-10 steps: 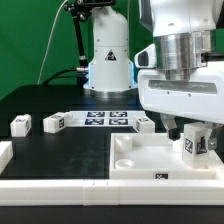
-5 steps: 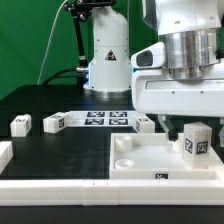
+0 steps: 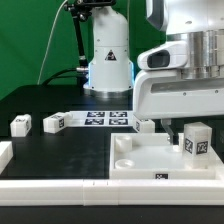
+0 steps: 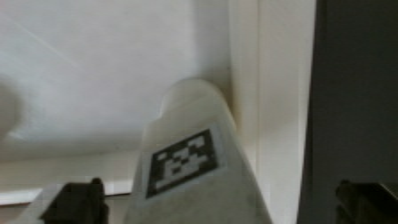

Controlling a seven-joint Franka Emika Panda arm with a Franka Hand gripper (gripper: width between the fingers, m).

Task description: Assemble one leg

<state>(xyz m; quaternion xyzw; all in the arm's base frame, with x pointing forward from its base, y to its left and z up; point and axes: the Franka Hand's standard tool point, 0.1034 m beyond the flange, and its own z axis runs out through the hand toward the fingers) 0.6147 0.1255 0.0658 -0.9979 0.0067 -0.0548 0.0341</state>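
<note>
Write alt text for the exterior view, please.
An open gripper hovers over a white tagged leg standing upright on the tray top at the exterior view's right. Three more legs lie on the black table near the marker board.

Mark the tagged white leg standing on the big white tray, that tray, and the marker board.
Small white plastic leg (image 3: pixel 193 143): exterior view, tagged face.
Large white square tray (image 3: pixel 130 176): exterior view, front wall.
Marker board (image 3: pixel 100 118): exterior view, middle.

White tray-like top (image 3: pixel 150 152) on black table (image 3: pixel 60 150), marker board (image 3: pixel 100 118) just behind
</note>
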